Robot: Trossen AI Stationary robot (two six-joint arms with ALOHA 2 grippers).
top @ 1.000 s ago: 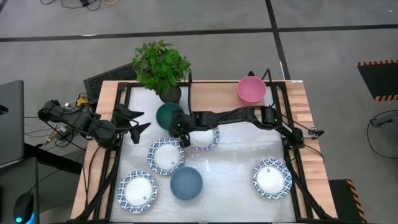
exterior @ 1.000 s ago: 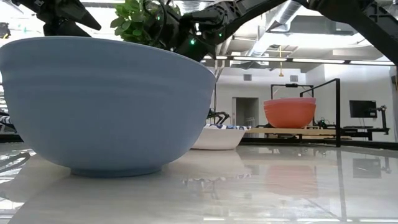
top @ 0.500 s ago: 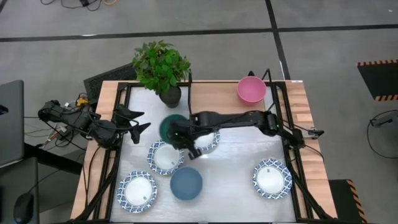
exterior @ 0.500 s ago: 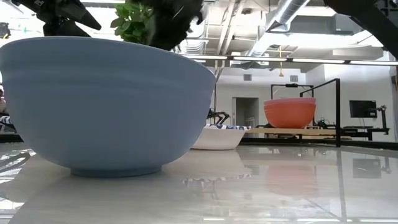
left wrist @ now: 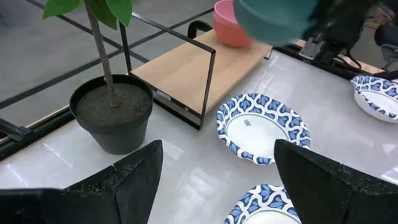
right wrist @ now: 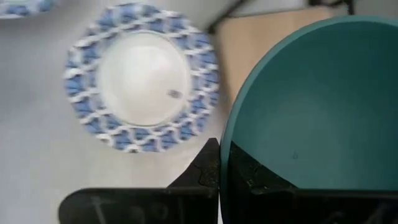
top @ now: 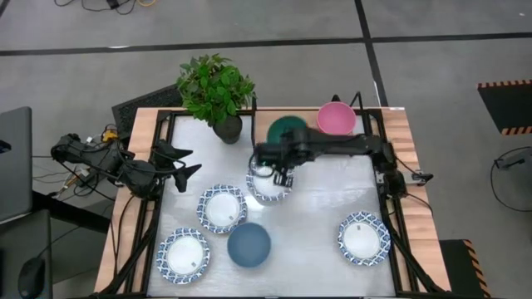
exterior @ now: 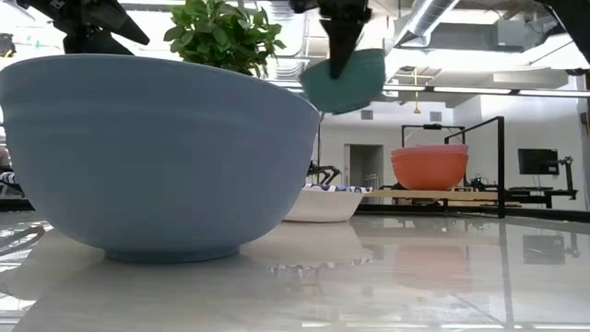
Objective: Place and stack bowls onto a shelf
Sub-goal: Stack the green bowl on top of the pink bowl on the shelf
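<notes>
Since the last frame your right arm has swung the dark green bowl (top: 288,130) up and away from the middle of the table; it now hangs over the light wooden shelf (top: 283,121) near the top centre of the overhead picture, just left of the pink bowl (top: 336,119) that sits on the shelf's right end. Your right gripper (top: 278,154) is clamped on the green bowl's rim, one finger inside and one outside as its wrist camera shows, with a blue-rimmed white bowl (top: 268,184) on the metal tabletop (top: 316,208) to the left of it in the frame. From table height, the green bowl (exterior: 343,81) is tilted and in the air at upper centre, clear of the shelf and of the pink bowl (exterior: 430,167) at right.

Your left gripper (top: 184,160) waits at the left edge of the table with its fingers spread apart. Nothing is between them. Ahead of it stand the potted plant (top: 214,90) and the near end of the shelf.

Across the lower half of the overhead frame sit three more blue-rimmed white bowls: one at centre left (top: 221,208), one at lower left (top: 184,255), one at lower right (top: 363,238). The slate blue bowl (top: 248,245) rests between the lower two.
</notes>
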